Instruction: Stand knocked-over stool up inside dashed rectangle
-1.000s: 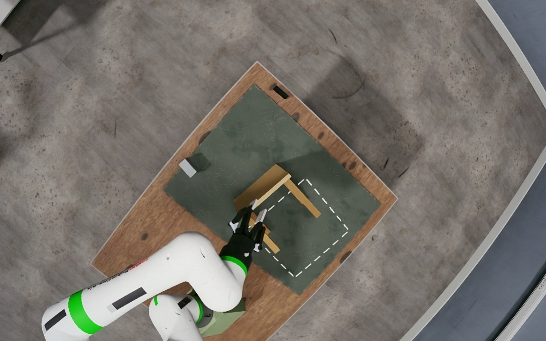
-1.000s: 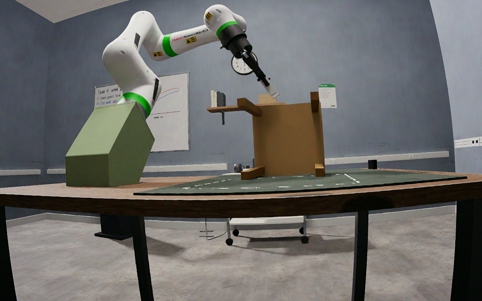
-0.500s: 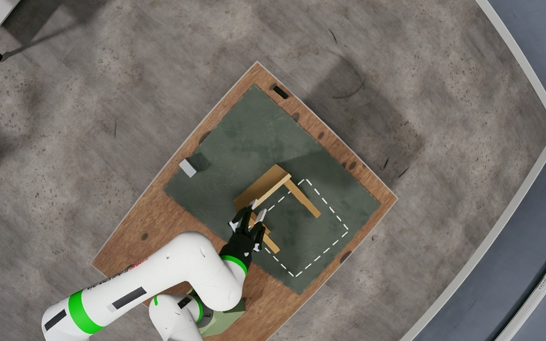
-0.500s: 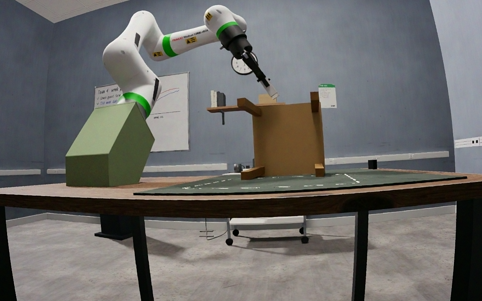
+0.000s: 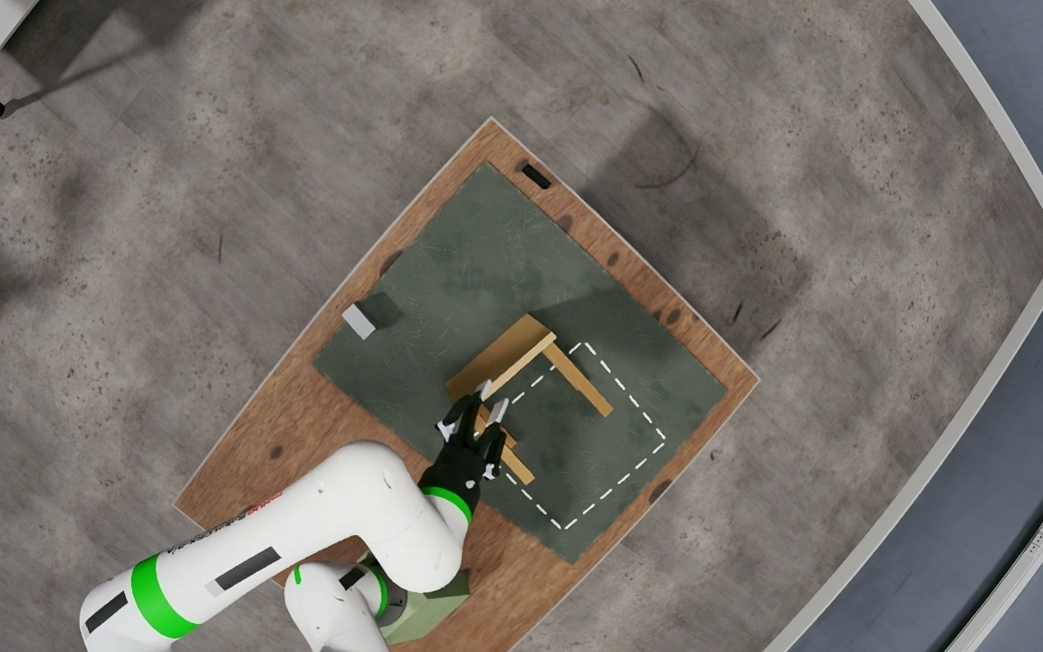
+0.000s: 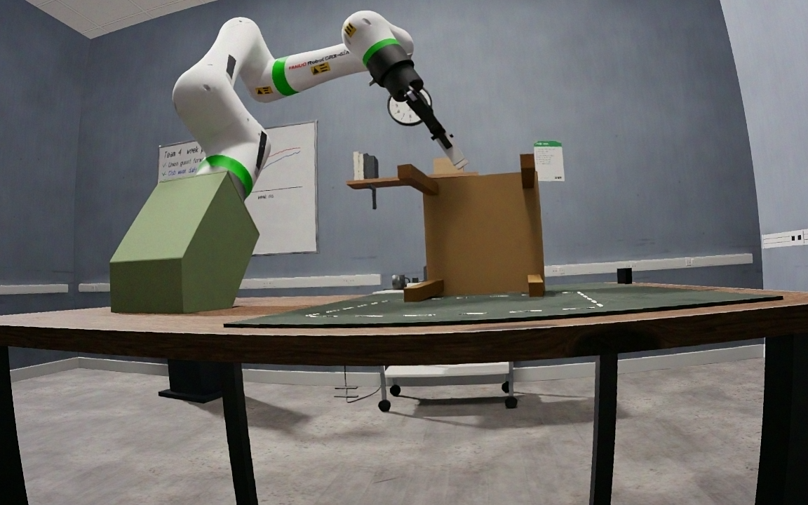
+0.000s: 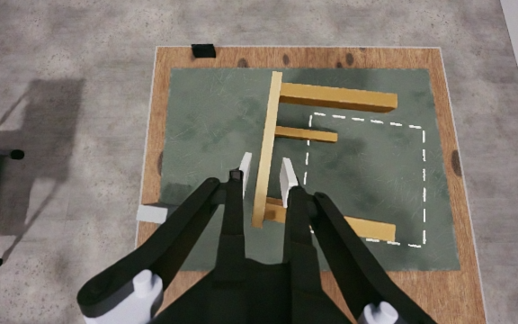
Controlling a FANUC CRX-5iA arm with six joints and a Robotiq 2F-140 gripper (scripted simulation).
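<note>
The wooden stool (image 5: 501,357) (image 6: 482,232) (image 7: 268,135) lies on its side on the green mat (image 5: 468,243). Its seat stands on edge along the left side of the dashed rectangle (image 5: 626,395) (image 7: 424,180) (image 6: 586,298), and its legs point into the rectangle. My gripper (image 5: 491,398) (image 6: 456,158) (image 7: 265,165) hangs just above the seat's upper edge near one corner, tilted. Its fingers are partly open, one on each side of the thin seat. In the wrist view a gap shows on both sides.
The mat lies on a wooden table (image 5: 282,437). A small grey block (image 5: 358,320) (image 7: 151,212) sits at the mat's left edge. A small black block (image 5: 536,176) (image 7: 203,50) (image 6: 624,275) sits at the far table edge. The arm's green base (image 6: 181,251) stands at the near end.
</note>
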